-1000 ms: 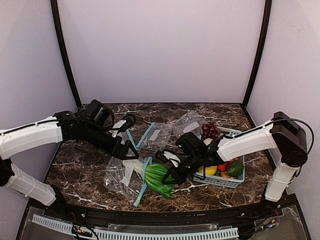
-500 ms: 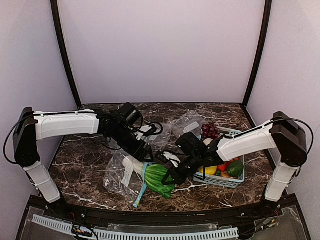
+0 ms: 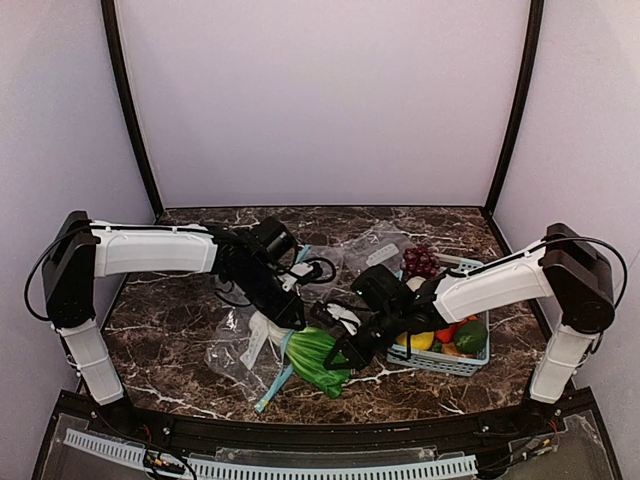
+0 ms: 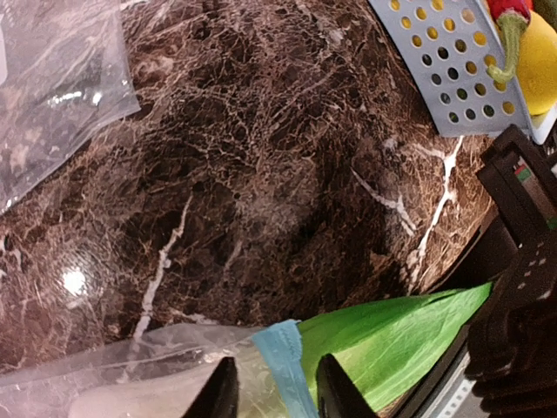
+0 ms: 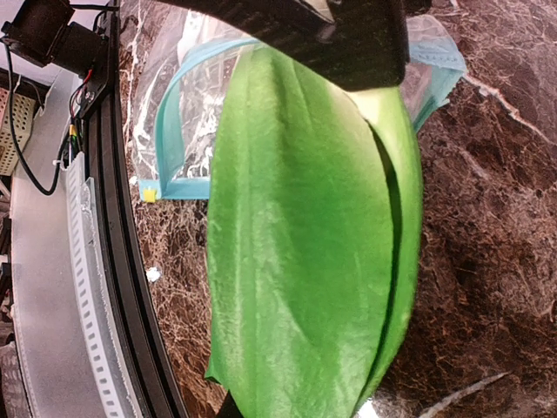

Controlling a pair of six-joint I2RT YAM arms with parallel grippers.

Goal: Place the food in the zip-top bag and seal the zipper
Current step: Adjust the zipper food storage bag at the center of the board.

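On the marble surface (image 3: 170,310) lies the zip-top bag (image 3: 235,345). The leafy vegetable (image 3: 315,360) is halfway in its mouth, white stalk inside, green leaves sticking out. The right gripper (image 3: 346,352) is closed tight on the leaves. The left gripper (image 4: 274,387) is narrow, with the blue zipper (image 4: 283,357) between its fingers; I cannot tell if it pinches it.

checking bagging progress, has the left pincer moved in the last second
Yes. The left pincer has shifted right, toward the basket, and now sits at the blue zipper.
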